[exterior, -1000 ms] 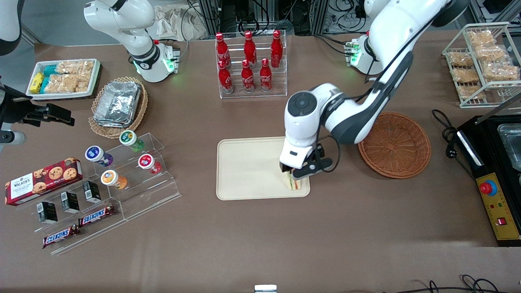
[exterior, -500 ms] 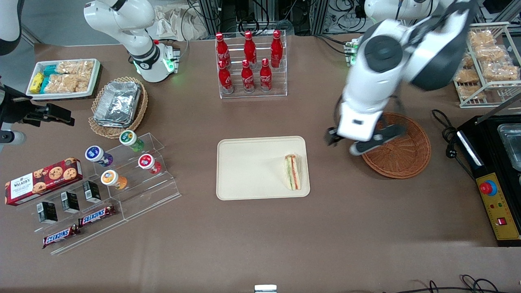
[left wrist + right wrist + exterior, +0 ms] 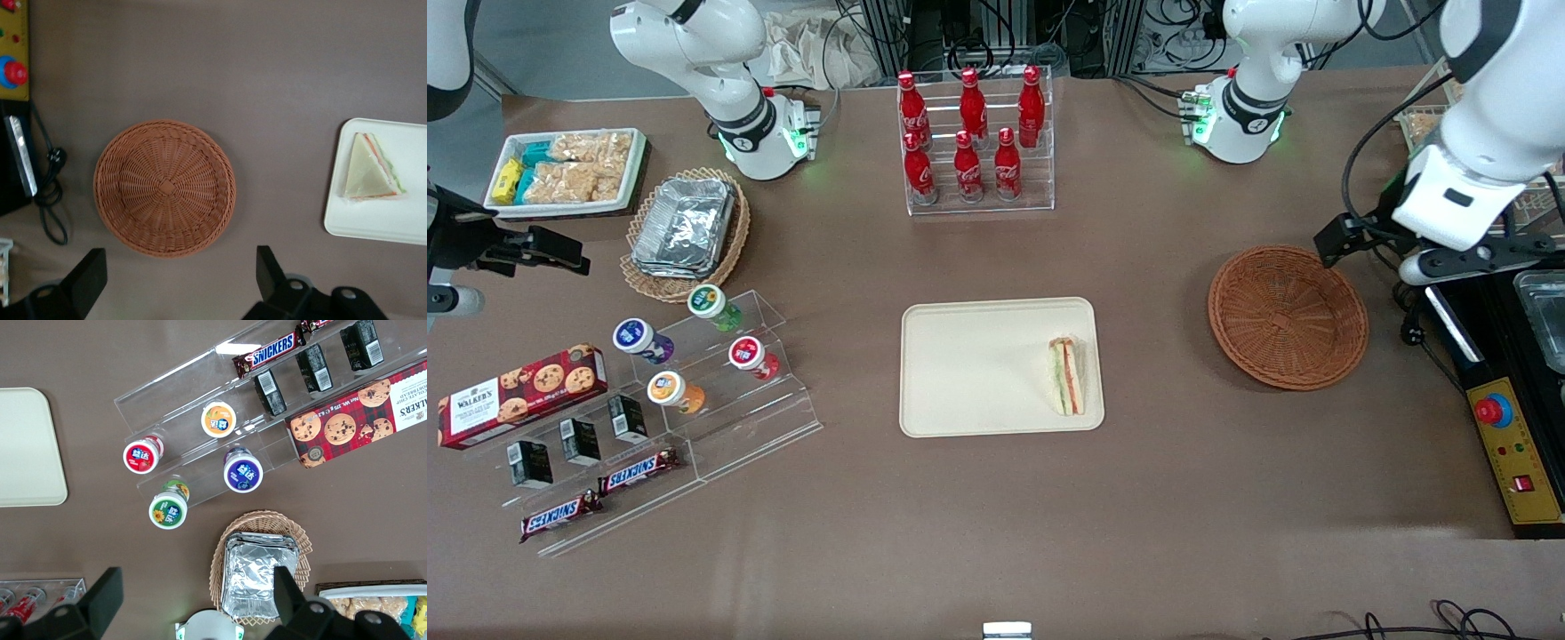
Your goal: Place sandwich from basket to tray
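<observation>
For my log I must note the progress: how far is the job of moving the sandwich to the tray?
Done: the sandwich lies on the tray, and the basket holds nothing. In hand: nothing; the claw is open and empty, raised near the basket toward the working arm's end of the table. Left: apparently nothing.

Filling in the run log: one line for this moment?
sandwich: on tray | basket: empty | tool: open, high above table, near basket

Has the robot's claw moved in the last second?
Yes. The gripper left the sandwich on the tray, passing over the basket toward the working arm's end.
</observation>
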Controlling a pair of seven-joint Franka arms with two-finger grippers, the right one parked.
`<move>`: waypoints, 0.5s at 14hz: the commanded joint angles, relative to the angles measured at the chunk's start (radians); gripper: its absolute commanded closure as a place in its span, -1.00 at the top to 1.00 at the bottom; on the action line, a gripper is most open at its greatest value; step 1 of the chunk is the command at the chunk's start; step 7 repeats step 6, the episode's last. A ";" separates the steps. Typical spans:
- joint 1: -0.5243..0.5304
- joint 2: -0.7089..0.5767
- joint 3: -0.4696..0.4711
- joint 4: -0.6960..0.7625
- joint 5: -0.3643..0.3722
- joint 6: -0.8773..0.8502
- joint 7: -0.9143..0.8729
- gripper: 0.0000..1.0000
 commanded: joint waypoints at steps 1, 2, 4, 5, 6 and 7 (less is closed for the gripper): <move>-0.016 -0.075 0.065 -0.123 -0.034 0.097 0.162 0.99; -0.016 -0.072 0.081 -0.124 -0.031 0.105 0.190 0.99; -0.015 -0.049 0.107 -0.086 -0.031 0.093 0.204 0.99; -0.015 -0.029 0.117 -0.050 -0.021 0.078 0.210 1.00; -0.015 -0.014 0.118 -0.023 -0.016 0.052 0.213 0.99; -0.015 -0.014 0.118 -0.023 -0.016 0.052 0.213 0.99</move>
